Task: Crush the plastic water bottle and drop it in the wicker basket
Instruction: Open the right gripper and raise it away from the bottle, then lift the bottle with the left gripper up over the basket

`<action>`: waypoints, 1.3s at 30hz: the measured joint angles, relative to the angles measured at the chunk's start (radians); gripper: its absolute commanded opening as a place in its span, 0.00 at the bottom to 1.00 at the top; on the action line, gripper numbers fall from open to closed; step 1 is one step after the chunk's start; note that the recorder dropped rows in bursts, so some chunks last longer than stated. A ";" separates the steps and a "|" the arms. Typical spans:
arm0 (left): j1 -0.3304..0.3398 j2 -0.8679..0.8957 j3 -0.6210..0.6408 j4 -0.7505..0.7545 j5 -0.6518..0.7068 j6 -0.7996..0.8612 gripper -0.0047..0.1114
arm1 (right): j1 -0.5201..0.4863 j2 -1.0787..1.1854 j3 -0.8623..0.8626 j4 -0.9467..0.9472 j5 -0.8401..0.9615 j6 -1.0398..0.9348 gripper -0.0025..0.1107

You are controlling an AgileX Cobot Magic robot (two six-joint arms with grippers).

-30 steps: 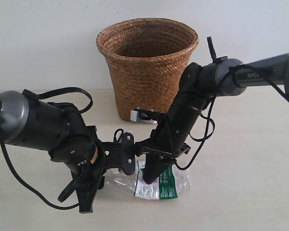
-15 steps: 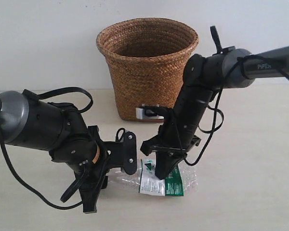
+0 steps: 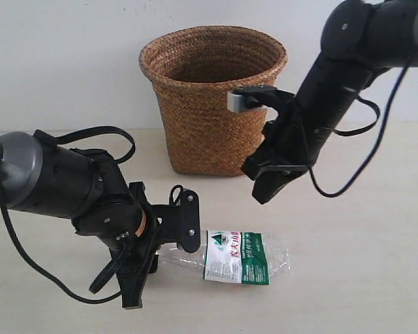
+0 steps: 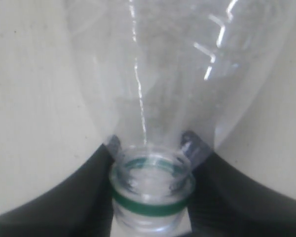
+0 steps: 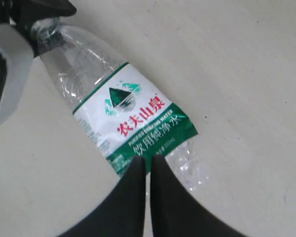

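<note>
The plastic water bottle (image 3: 240, 257) lies on its side on the table, label up, base pointing right. My left gripper (image 3: 168, 252) is shut on its neck; in the left wrist view the black fingers (image 4: 89, 192) press on both sides of the green neck ring (image 4: 150, 207) of the plastic water bottle (image 4: 153, 74). My right gripper (image 3: 259, 198) hangs above the bottle, shut and empty. In the right wrist view its jaws stand together over the plastic water bottle (image 5: 133, 118), my right gripper (image 5: 148, 163) clear of it. The wicker basket (image 3: 213, 97) stands behind.
A wall rises right behind the basket. The left arm's bulky black body (image 3: 63, 184) and its cable loops (image 3: 97, 132) lie low on the left of the table (image 3: 362, 278). The right arm (image 3: 355, 62) reaches in from the upper right.
My right gripper has lifted off the bottle's label and risen up and to the right. The bottle now lies uncovered, held only at its neck by the left gripper.
</note>
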 measured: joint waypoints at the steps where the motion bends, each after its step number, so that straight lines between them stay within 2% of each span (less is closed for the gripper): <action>1: 0.000 0.000 0.000 0.000 0.000 0.000 0.07 | -0.005 -0.027 0.038 0.004 -0.021 -0.046 0.02; 6: 0.000 0.000 0.000 -0.002 0.000 0.000 0.07 | -0.002 -0.141 0.194 0.036 -0.066 -0.276 0.02; 10: 0.000 -0.020 0.000 -0.044 0.000 0.024 0.07 | 0.021 -0.215 0.257 0.038 -0.066 -0.375 0.03; 13: 0.000 -0.056 0.000 -0.101 0.000 0.080 0.07 | 0.040 -0.267 0.273 0.077 -0.053 -0.404 0.17; 16: 0.000 -0.080 -0.004 -0.178 0.006 0.150 0.07 | 0.059 -0.298 0.275 0.128 -0.002 -0.431 0.39; 17: 0.000 -0.083 -0.010 -0.200 0.014 0.174 0.07 | 0.066 -0.301 0.277 0.132 0.014 -0.436 0.44; 18: -0.002 -0.083 -0.017 -0.219 0.026 0.193 0.07 | 0.070 -0.302 0.277 0.130 0.025 -0.439 0.45; 20: -0.002 -0.083 -0.030 -0.242 0.050 0.212 0.07 | 0.072 -0.305 0.277 0.106 0.034 -0.424 0.44; 23: -0.002 -0.092 -0.048 -0.251 0.086 0.222 0.07 | 0.072 -0.327 0.277 -0.023 0.035 -0.305 0.36; 25: -0.002 -0.102 -0.060 -0.253 0.099 0.224 0.07 | 0.072 -0.359 0.277 -0.130 0.037 -0.217 0.24; 28: -0.002 -0.125 -0.081 -0.261 0.117 0.226 0.07 | 0.070 -0.430 0.277 -0.228 0.035 -0.091 0.02; 35: -0.002 -0.176 -0.109 -0.352 0.214 0.226 0.07 | 0.070 -0.474 0.276 -0.256 0.037 0.073 0.02; 37: -0.002 -0.192 -0.122 -0.392 0.283 0.226 0.07 | 0.070 -0.474 0.276 -0.268 0.037 0.100 0.02; 39: -0.002 -0.207 -0.154 -0.420 0.407 0.236 0.07 | 0.070 -0.474 0.276 -0.275 0.037 0.114 0.02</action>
